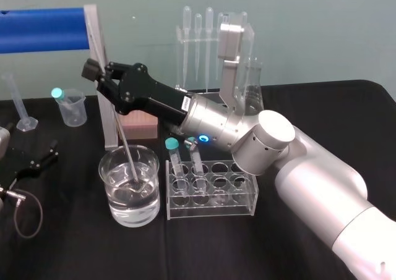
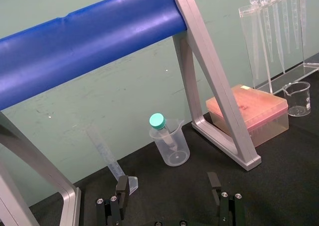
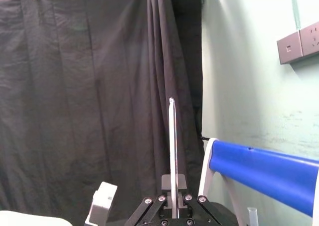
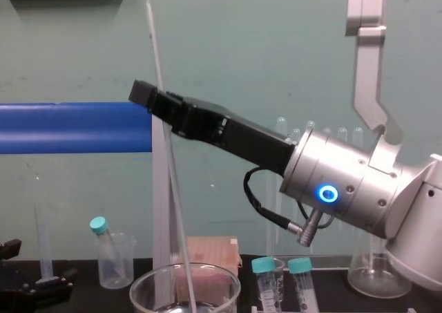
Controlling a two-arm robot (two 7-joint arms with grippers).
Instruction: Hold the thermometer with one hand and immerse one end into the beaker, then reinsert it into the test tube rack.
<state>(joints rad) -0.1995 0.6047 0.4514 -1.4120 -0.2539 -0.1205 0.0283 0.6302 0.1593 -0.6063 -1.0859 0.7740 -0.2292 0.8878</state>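
Note:
My right gripper (image 1: pixel 101 76) reaches left across the table and is shut on the thermometer (image 1: pixel 125 145), a thin whitish rod. The rod slants down from the fingers, and its lower end sits in the water inside the beaker (image 1: pixel 148 196). From the chest, the thermometer (image 4: pixel 168 162) rises well above the gripper (image 4: pixel 146 94) and drops into the beaker (image 4: pixel 141 282). In the right wrist view the thermometer (image 3: pixel 172 146) stands pinched between the fingers (image 3: pixel 164 182). Right of the beaker stands the clear test tube rack (image 1: pixel 246 203). My left gripper (image 2: pixel 168 186) rests open at the table's left.
A blue bar on aluminium legs (image 1: pixel 105 88) stands just behind the beaker. Two teal-capped tubes (image 1: pixel 176 159) stand in the rack. A pink box (image 1: pixel 140 127), a small plastic cup (image 1: pixel 71 107), a graduated cylinder (image 1: pixel 18 104), a pipette stand (image 1: pixel 198 45) and a cable (image 1: pixel 28 209) surround them.

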